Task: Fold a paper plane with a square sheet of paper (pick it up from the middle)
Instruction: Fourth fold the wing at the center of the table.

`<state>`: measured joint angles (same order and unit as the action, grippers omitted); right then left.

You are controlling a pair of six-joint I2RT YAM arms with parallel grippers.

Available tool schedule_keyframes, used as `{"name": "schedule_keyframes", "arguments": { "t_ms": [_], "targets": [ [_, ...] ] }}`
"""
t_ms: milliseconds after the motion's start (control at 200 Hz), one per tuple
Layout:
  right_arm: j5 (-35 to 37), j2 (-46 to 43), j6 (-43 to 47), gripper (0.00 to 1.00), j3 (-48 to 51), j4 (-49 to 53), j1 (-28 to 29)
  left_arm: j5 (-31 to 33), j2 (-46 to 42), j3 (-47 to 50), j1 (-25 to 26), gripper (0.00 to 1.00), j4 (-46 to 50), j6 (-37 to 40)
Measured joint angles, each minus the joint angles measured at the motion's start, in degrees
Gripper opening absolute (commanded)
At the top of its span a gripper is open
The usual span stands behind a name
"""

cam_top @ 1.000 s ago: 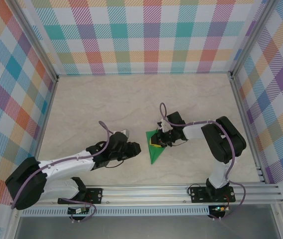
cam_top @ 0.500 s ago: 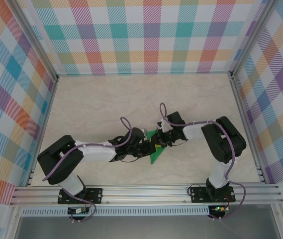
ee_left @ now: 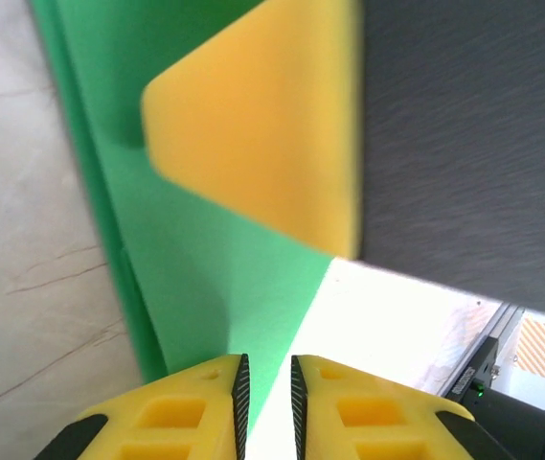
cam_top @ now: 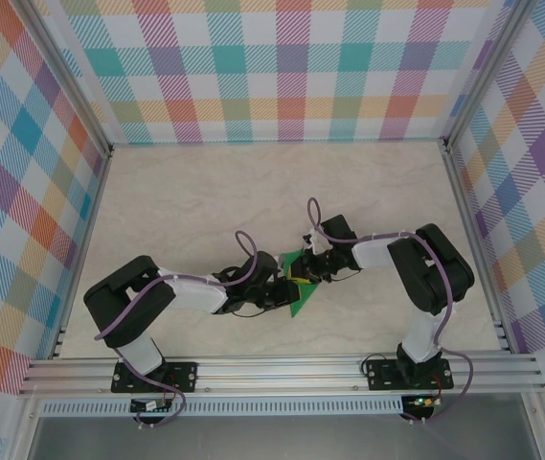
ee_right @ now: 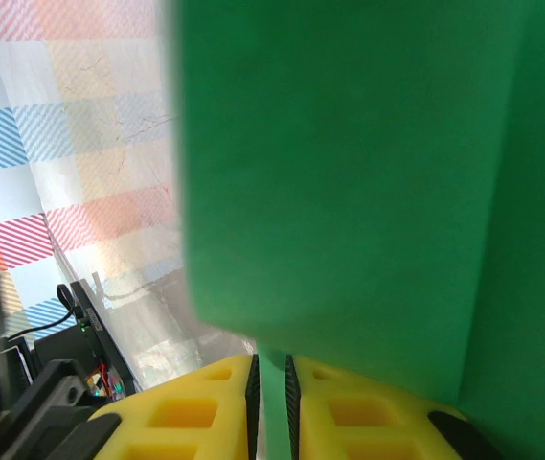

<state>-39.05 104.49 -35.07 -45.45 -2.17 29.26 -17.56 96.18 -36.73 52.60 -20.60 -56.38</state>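
The right gripper (ee_right: 270,362) is pinching the folded green paper (ee_right: 349,172) between its jaws. The left gripper (ee_left: 269,362), facing it closely, is at that paper's edge.

Seen from overhead, a pale, marble-patterned table (cam_top: 205,192) sits inside a three-sided booth. Plaid panels in teal, orange, purple, yellow and pink form the back wall (cam_top: 282,77), the left wall (cam_top: 18,192) and the right wall (cam_top: 535,192), framed by silver aluminium posts (cam_top: 66,86). A slotted aluminium rail (cam_top: 282,369) runs along the table's near edge, with a grey surface (cam_top: 349,426) beyond it. In the left wrist view, faint brown veins cross the cream tabletop (ee_left: 23,240). In the right wrist view, the plaid panelling (ee_right: 52,115) looks washed out and blurred.
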Motion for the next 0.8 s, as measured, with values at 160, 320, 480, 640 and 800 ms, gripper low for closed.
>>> {"name": "schedule_keyframes", "arguments": {
  "t_ms": [160,320,480,640,800],
  "targets": [
    [0.02,0.00,0.02,0.18,0.02,0.00,0.00,-0.61,1.66,0.87,0.35,0.21,-3.10,-0.87],
    [0.13,0.00,0.00,0.18,0.02,0.00,0.00,-0.81,1.86,1.03,0.37,0.21,-3.61,-1.09],
    [0.15,0.00,0.00,0.18,0.02,0.00,0.00,0.24,1.14,1.40,1.16,0.21,-3.43,-1.09],
    [0.15,0.00,0.00,0.18,0.02,0.00,0.00,0.22,-0.79,1.33,2.89,0.21,-1.38,-1.03],
    [0.15,0.00,0.00,0.18,0.02,0.00,0.00,0.04,-2.10,0.28,3.65,0.22,-0.28,-0.57]
  ]
}}
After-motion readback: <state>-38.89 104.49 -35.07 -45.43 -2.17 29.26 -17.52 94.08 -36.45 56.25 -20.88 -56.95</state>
